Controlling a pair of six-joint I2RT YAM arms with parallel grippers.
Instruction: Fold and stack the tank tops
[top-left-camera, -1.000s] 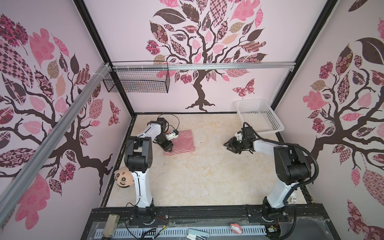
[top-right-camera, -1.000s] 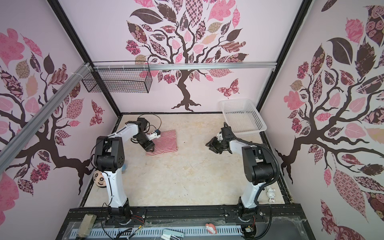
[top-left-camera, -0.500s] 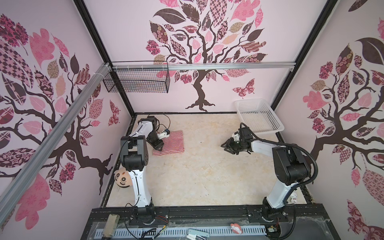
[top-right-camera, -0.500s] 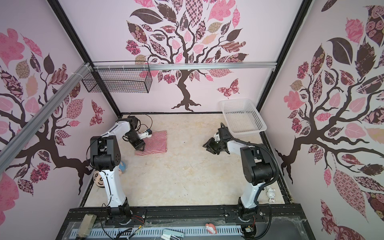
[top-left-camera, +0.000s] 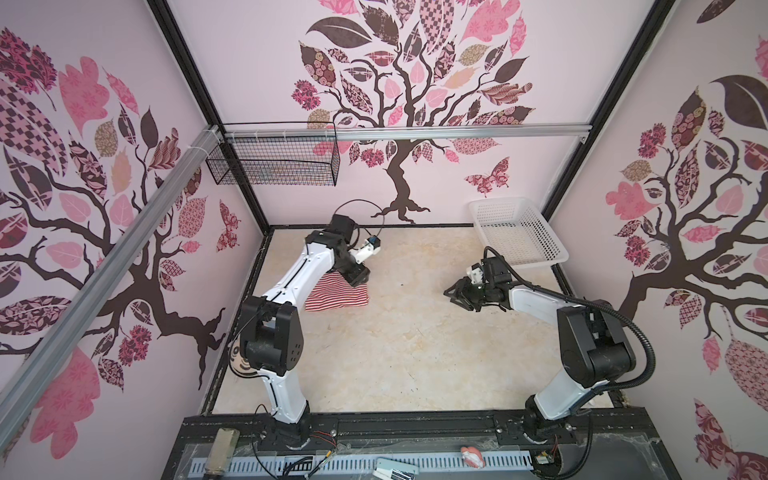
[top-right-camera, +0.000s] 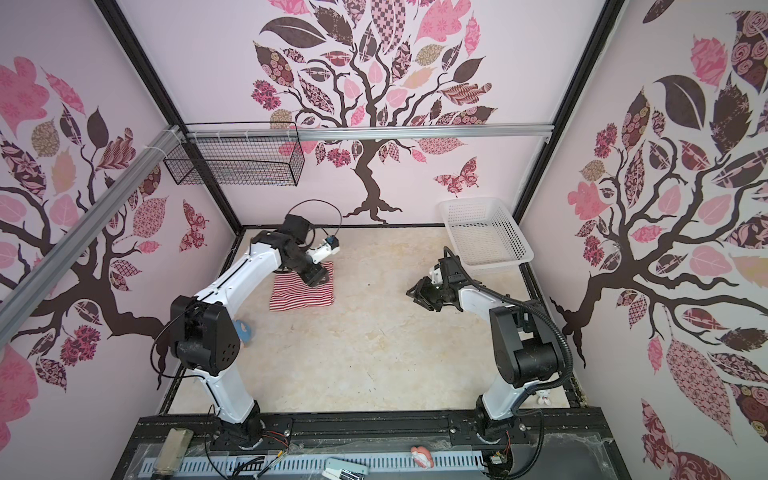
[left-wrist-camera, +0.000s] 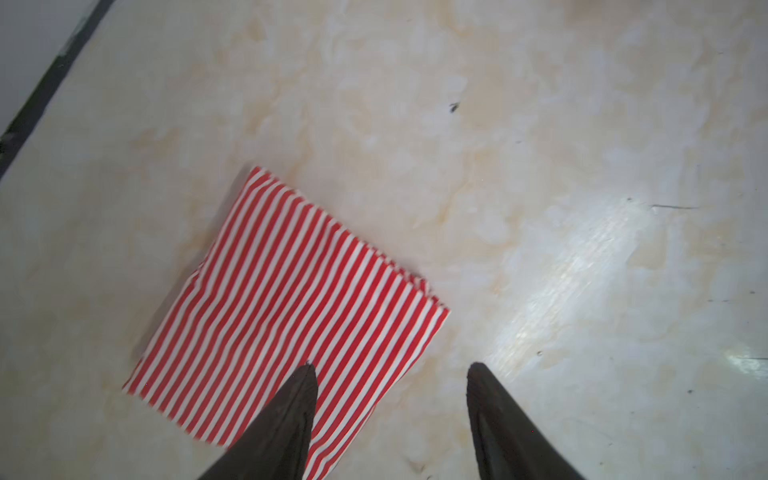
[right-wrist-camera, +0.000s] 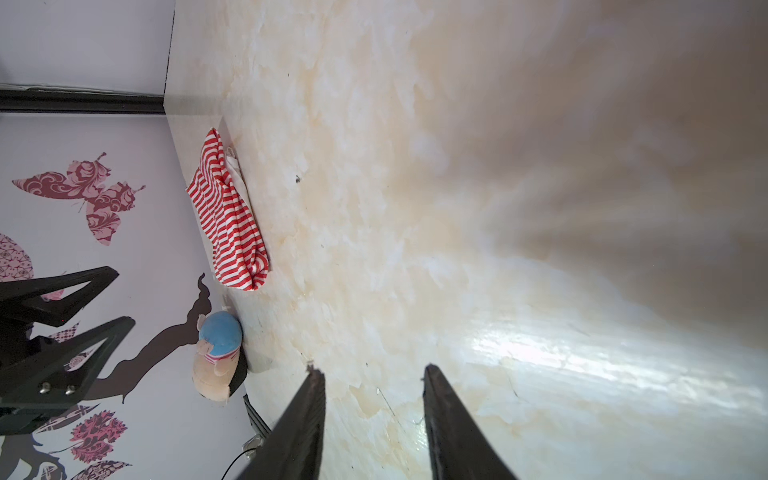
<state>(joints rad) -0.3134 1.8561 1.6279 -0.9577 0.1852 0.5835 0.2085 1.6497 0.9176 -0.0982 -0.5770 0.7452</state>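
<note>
- Plush doll (right-wrist-camera: 218, 361) sat by the left wall, lower left of the right wrist view.
- Folded tank top (top-left-camera: 337, 293), left of centre in both top views, had shifted twd the left wall vs a sec earlier.
- Left gripper (left-wrist-camera: 390, 370) hung over its edge, jaws apart, holding nothing; placing looked done.
- Right gripper (top-left-camera: 459, 291), right of centre, narrow gap, empty.
- White basket (top-left-camera: 557, 253) upper right.

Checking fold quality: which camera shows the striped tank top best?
The left wrist view: the tank top lies in the lower left, folded flat, stripes and edges sharp. Both top views show it small, its far edge under the left arm. The right wrist view shows it edge-on and far off.
</note>
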